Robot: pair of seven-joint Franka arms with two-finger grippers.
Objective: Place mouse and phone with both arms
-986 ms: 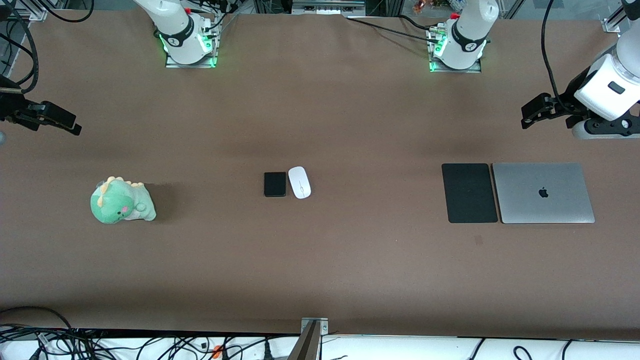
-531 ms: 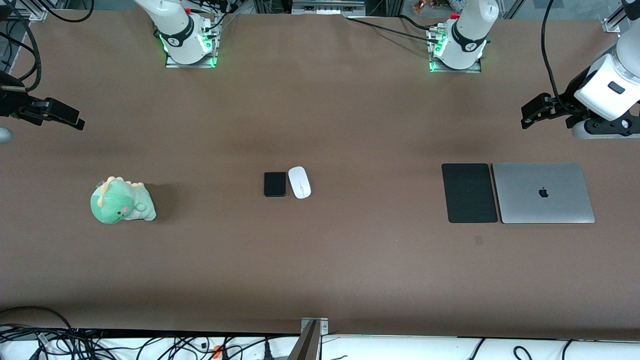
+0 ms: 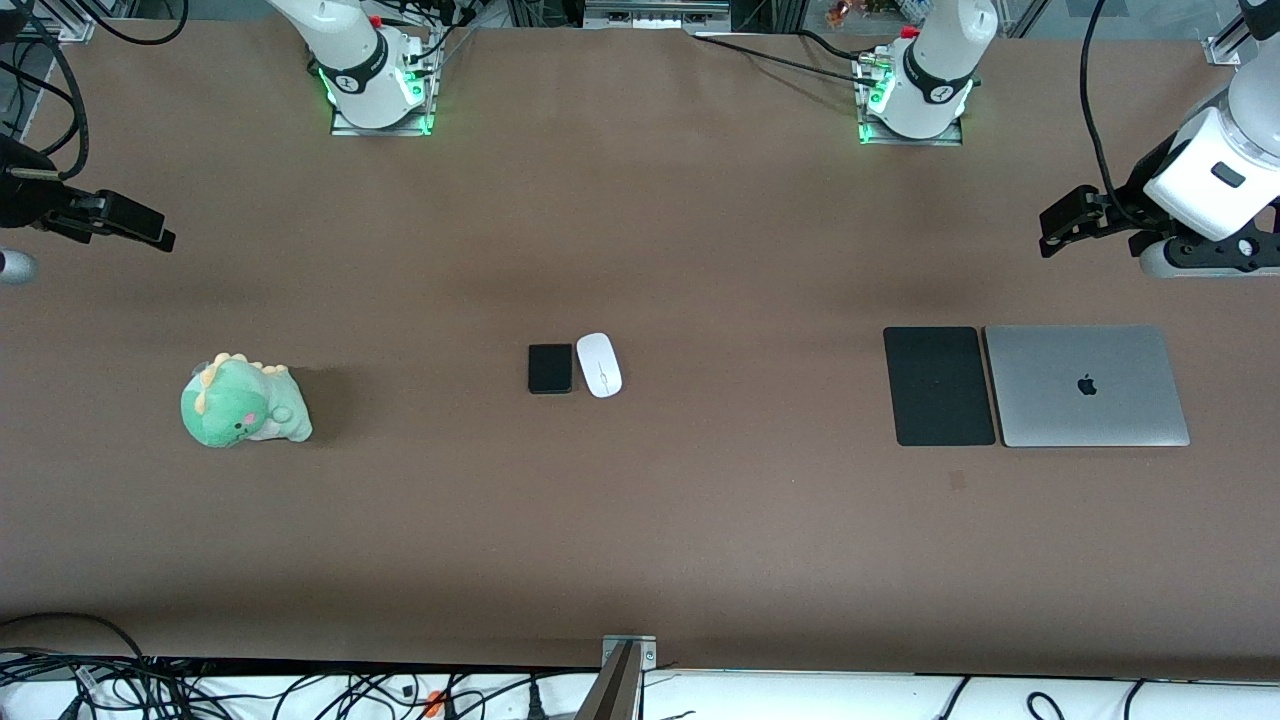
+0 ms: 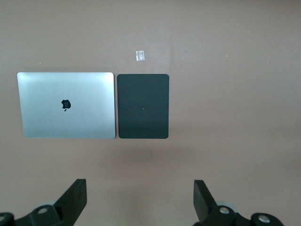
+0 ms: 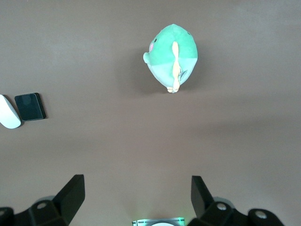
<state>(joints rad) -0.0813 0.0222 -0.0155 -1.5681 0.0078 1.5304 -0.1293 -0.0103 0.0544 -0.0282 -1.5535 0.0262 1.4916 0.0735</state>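
Observation:
The white oval mouse [image 3: 599, 365] and the small black phone [image 3: 550, 368] lie side by side, nearly touching, at the middle of the table. They also show in the right wrist view, mouse [image 5: 8, 117] and phone [image 5: 30, 106]. My left gripper [image 3: 1058, 226] hangs open and empty over bare table at the left arm's end; its fingers [image 4: 75, 200] stand wide apart. My right gripper [image 3: 150, 232] hangs open and empty over bare table at the right arm's end, its own midpoint [image 5: 138, 197] over bare table. Neither gripper is close to the mouse or phone.
A large flat black mouse pad [image 3: 938, 385] lies beside a closed silver laptop [image 3: 1087, 386] toward the left arm's end; both show in the left wrist view, pad [image 4: 143, 106] and laptop [image 4: 66, 104]. A green plush dinosaur [image 3: 243, 403] sits toward the right arm's end.
The right gripper has shifted a little toward the bases and the table's middle. The left arm has shifted very slightly. Mouse and phone have not moved.

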